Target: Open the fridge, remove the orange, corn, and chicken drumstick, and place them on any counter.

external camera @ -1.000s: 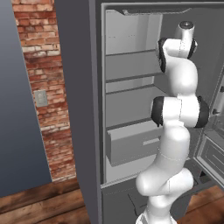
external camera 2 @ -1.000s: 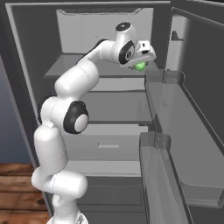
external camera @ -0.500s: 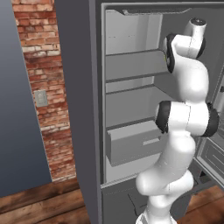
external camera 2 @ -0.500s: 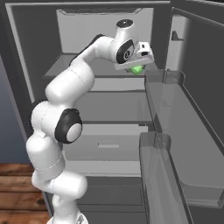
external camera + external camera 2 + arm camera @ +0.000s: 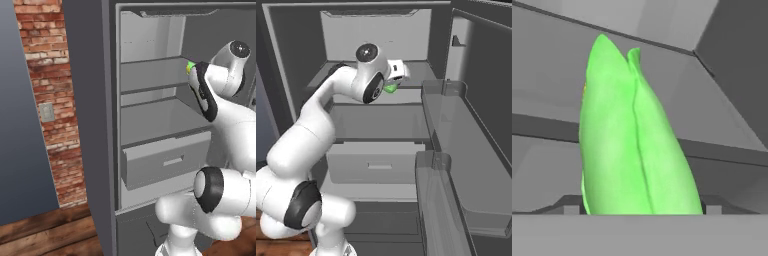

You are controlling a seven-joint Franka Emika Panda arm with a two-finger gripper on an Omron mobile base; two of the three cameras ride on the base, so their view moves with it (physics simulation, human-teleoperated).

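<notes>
The fridge (image 5: 90, 125) stands open, its pale interior (image 5: 376, 45) facing me. My gripper (image 5: 392, 86) hangs in front of the upper shelf (image 5: 150, 90) and is shut on the corn (image 5: 390, 88). A sliver of the corn's bright green husk (image 5: 190, 67) peeks out beside the wrist. In the hand view the corn (image 5: 632, 140) stands upright between the dark fingertips (image 5: 567, 202), which press on its sides. The orange, the chicken drumstick and the counter are out of view.
The open fridge door (image 5: 476, 125) reaches toward me on the right, with two clear door bins (image 5: 446, 180). A pale drawer (image 5: 165, 160) sits partly pulled out under the shelves. A brick wall (image 5: 50, 100) stands left of the fridge.
The arm has drawn back out of the upper fridge compartment, carrying the corn down and toward the base. The elbow has folded lower.
</notes>
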